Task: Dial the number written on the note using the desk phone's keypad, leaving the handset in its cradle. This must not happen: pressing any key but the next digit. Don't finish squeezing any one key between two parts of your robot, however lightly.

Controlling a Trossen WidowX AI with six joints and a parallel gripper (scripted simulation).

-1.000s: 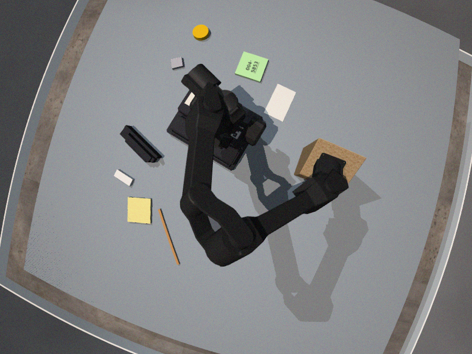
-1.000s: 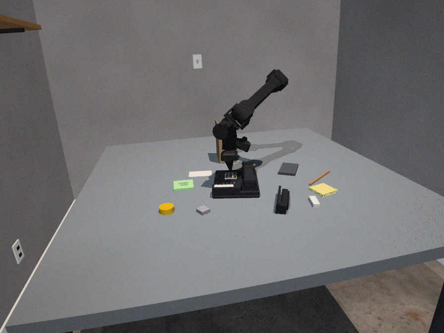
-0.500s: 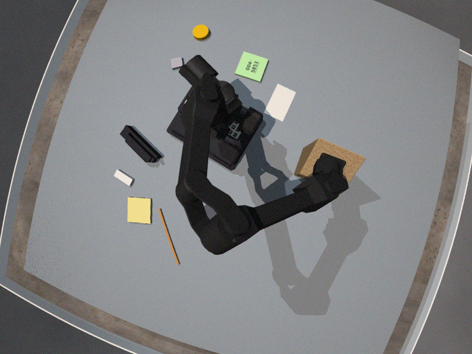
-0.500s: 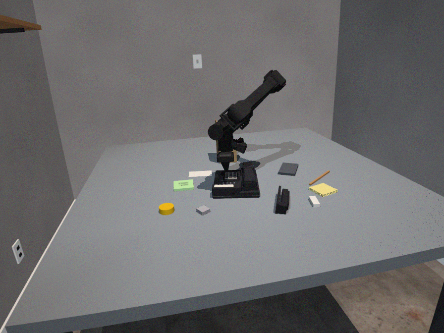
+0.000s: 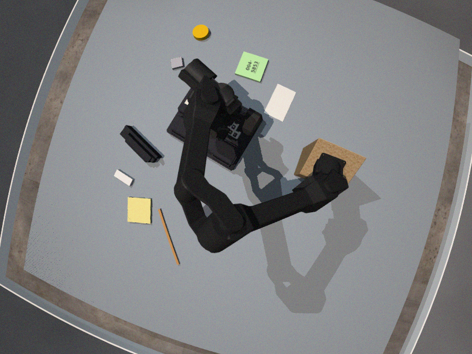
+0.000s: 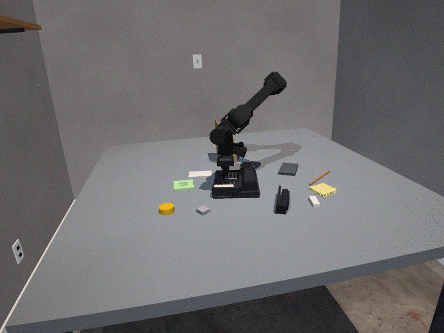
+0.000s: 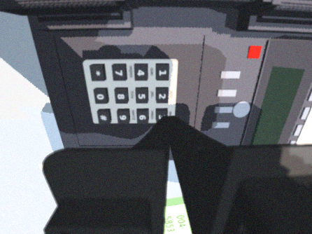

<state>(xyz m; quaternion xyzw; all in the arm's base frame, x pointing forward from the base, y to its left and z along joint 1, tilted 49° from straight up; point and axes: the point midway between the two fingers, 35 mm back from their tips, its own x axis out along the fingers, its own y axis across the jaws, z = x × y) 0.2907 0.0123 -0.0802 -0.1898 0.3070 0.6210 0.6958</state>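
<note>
My pincer (image 7: 170, 120) hangs over the desk phone (image 5: 232, 157), its closed tips above the keypad (image 7: 130, 91) at the corner by the 3 key, and whether they touch it I cannot tell. In the wrist view, the keypad spreads to the left of my tips, and the handset (image 6: 250, 177) lies in its cradle beyond it. The note (image 5: 251, 66) lies on the table (image 5: 354, 94) just behind my pincer, with a card (image 5: 279, 101) beside it. Further off on the phone's far side lie a stapler (image 5: 139, 144), an eraser (image 5: 123, 177), a notepad (image 5: 139, 209) and a pencil (image 5: 168, 236).
</note>
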